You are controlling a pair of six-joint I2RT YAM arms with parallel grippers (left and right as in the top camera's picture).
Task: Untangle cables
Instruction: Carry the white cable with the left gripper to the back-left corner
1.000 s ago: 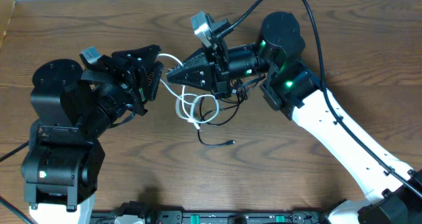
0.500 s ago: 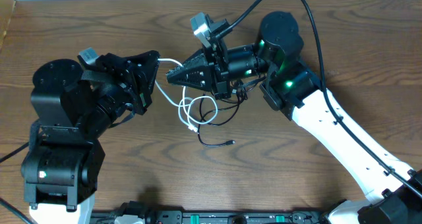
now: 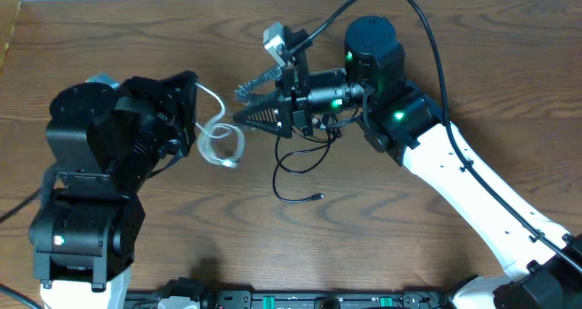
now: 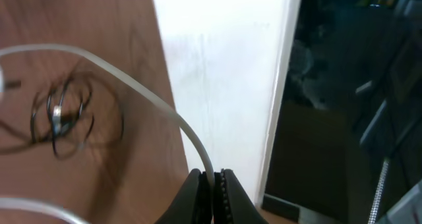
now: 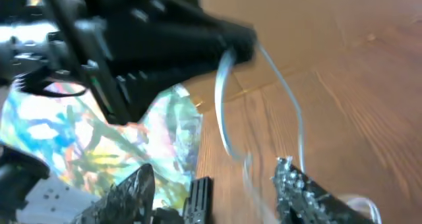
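Note:
My left gripper (image 3: pixel 195 96) is shut on the white cable (image 3: pixel 218 142), whose loops hang and lie just right of it. In the left wrist view the white cable (image 4: pixel 178 122) runs up and to the left out of the closed jaws (image 4: pixel 212 176). The black cables (image 3: pixel 278 176) lie loose below my right gripper (image 3: pixel 238 105), one plug (image 3: pixel 316 197) pointing right. In the left wrist view they show as a blurred dark coil (image 4: pixel 62 115). The right gripper is open with nothing between its fingers. Its wrist view shows the gripper (image 5: pixel 216 166) facing the blurred white cable (image 5: pixel 224 112).
The brown wooden table (image 3: pixel 409 245) spreads around the arms. A thick black arm wire (image 3: pixel 427 27) arcs over the right arm's base. A white wall (image 4: pixel 224 66) borders the table's far edge. The two grippers face each other a short gap apart.
The left gripper shut on the white cable and drew it left, out of the right gripper. The right gripper opened and let go, shifting slightly down.

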